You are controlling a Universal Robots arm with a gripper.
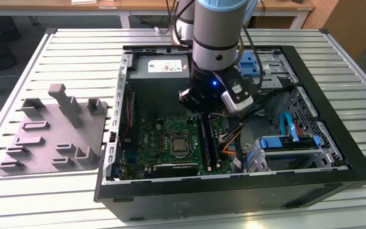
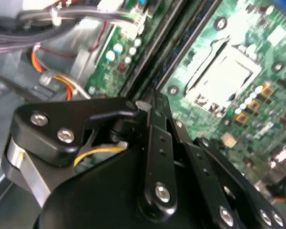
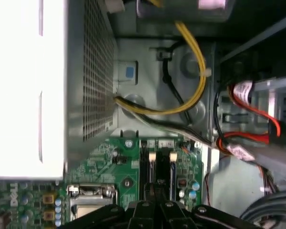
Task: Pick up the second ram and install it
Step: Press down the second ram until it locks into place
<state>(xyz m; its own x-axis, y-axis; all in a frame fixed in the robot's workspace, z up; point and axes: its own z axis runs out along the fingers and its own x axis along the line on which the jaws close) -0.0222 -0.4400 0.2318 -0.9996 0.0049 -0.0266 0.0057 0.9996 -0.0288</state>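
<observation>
My gripper [image 1: 203,114] hangs inside the open computer case, low over the green board [image 1: 164,143]. Its black fingers [image 2: 155,109] are drawn together to a narrow tip, so it is shut. The tip sits at the end of the long memory sockets [image 3: 150,171], by their white latches [image 3: 172,156]. A slim dark strip, the second ram [image 1: 207,143], stands along the sockets below the gripper in the exterior view. I cannot tell whether the fingers still pinch it. In the second wrist view the sockets [image 2: 176,38] run away from the fingertips, beside the processor socket [image 2: 224,76].
A grey plastic tray [image 1: 49,138] with upright ribs lies on the slatted table at the exterior view's left. Yellow, red and orange cables [image 3: 190,95] cross the case near the power supply [image 3: 28,86]. Blue drive brackets [image 1: 278,143] stand at the exterior view's right.
</observation>
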